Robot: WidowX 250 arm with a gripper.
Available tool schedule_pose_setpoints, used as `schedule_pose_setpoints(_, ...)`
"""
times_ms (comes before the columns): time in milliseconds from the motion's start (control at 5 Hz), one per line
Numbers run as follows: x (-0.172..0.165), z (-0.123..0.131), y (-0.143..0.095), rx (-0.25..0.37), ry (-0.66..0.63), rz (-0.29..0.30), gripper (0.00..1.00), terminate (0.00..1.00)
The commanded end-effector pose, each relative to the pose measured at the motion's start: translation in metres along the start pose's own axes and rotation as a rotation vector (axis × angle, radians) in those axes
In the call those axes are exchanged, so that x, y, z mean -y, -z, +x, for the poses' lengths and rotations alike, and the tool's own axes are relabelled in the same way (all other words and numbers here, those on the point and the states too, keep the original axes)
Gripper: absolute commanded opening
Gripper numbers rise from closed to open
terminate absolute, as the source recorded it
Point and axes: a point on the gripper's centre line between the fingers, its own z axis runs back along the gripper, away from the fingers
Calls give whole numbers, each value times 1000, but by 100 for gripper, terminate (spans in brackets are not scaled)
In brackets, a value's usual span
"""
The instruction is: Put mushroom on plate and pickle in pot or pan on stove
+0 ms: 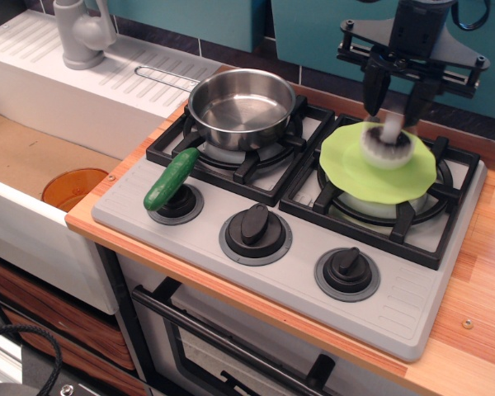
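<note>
The mushroom (pixel 386 145) lies cap-down on the lime-green plate (pixel 378 169), white stem pointing up, near the plate's far edge. The plate rests on the right burner of the grey stove (pixel 313 247). My gripper (pixel 396 92) hangs just above the mushroom, fingers spread apart and empty. The dark-green pickle (pixel 172 177) lies tilted across the leftmost stove knob at the stove's front left. The shiny steel pan (pixel 242 106) sits empty on the left burner, its wire handle pointing back left.
An orange disc (pixel 73 186) lies in the sink basin at left. A grey faucet (pixel 81 33) stands at the back left on the white drainboard. Two more black knobs (pixel 256 227) line the stove front. Teal wall behind.
</note>
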Motion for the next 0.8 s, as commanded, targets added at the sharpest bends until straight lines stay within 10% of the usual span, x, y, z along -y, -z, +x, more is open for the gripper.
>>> schedule_pose_setpoints(0,3,9,-33,34,9,-2,100,0)
schedule_pose_setpoints(600,-61,0,-64,-58,168,-51,100,0)
